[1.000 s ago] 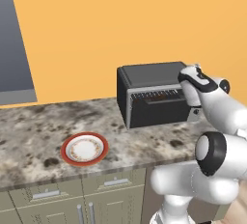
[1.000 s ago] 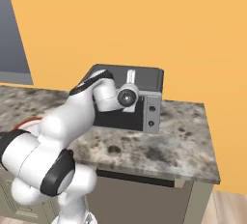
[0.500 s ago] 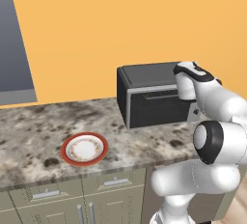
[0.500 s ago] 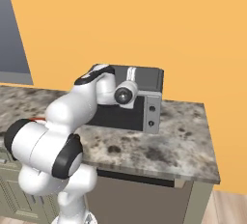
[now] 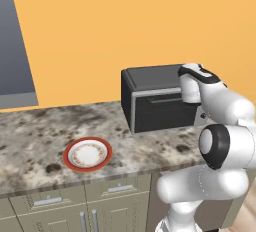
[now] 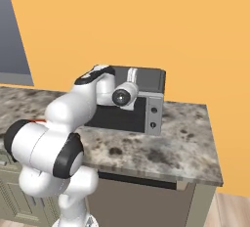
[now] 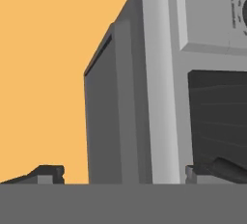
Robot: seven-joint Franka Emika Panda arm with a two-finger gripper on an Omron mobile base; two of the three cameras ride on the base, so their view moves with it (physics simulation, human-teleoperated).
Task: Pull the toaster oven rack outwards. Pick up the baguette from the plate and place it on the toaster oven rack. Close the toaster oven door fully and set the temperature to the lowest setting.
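The toaster oven (image 5: pixel 160 101) is a boxy dark grey appliance at the back of my speckled stone tabletop (image 5: pixel 40 136), against an orange wall (image 5: pixel 100 26). Its front has a silver frame, and the toaster oven door (image 5: pixel 162 110) looks shut and upright, a dark panel with a slim horizontal bar handle near its top. From the right base view, a silver control strip (image 6: pixel 155 115) with 2 small dark knobs runs down the oven's right side.

My pincer (image 7: pixel 124 172) is spread wide and holds nothing. In my hand view its 2 dark fingertips (image 7: pixel 48 172) sit far apart, with the oven's grey side and silver edge very close ahead. From the base views, my hand is up at the oven's front upper right corner, near the control strip.

The plate (image 5: pixel 87 153), round with a red-orange rim and white centre, lies well apart to the left, near the tabletop's front edge.
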